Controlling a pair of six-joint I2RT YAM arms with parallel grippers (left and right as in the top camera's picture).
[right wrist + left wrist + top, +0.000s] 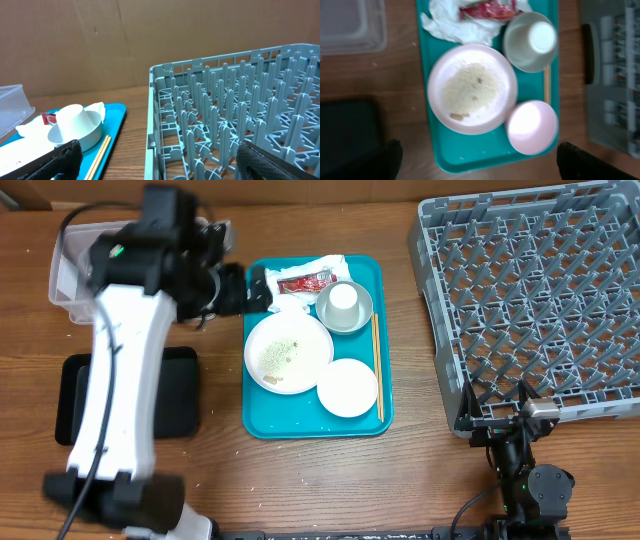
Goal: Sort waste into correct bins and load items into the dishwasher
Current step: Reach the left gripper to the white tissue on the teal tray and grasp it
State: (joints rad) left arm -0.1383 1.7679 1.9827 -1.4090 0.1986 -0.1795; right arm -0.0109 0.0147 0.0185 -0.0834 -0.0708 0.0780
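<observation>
Just ahead of the left gripper (480,167), jaws wide and empty: large white plate (440,100) with rice grains (470,90) on teal tray (470,148), napkin (455,27) and red packet (487,10) beyond. Right gripper (165,165) also wide, empty, grey rack (220,100) close ahead.

On the teal tray (300,423), the large white plate (310,345) speckled with rice grains (280,352) sits mid-tray, the pinkish bowl (347,387) front right, the white cup (343,298) standing in the grey-green bowl (362,316) at the back beside the crumpled napkin (330,266) and red sauce packet (305,282), chopsticks (376,365) along its right edge, with the clear tub (70,275) and black tray (180,395) to its left and the grey dish rack (530,300) to its right.
</observation>
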